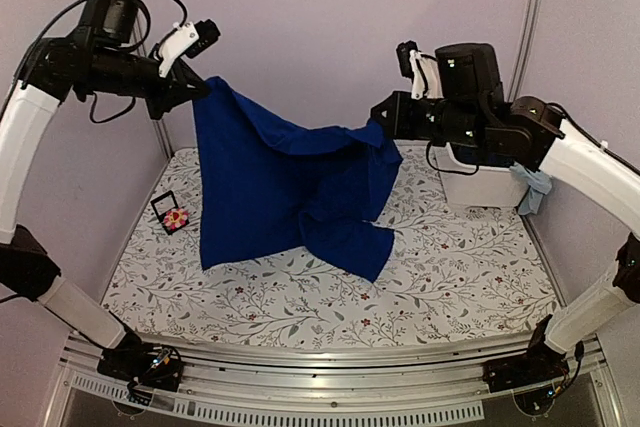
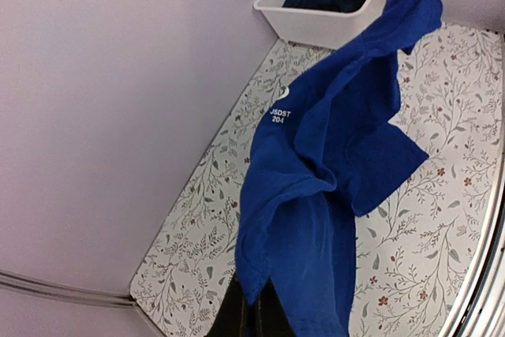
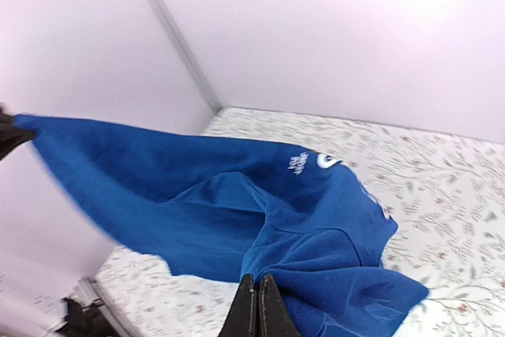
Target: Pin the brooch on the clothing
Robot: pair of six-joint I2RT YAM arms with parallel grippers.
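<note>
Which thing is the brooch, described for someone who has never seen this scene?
Start from the floral-patterned table and go to its left side, just left of the hanging blue T-shirt. The brooch lies there by a small dark square tray; its pink flower petals set it apart.

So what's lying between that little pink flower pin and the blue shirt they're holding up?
Nothing: in the top view only a narrow strip of bare flowered table cover separates the brooch from the hanging T-shirt and its left edge.
</note>
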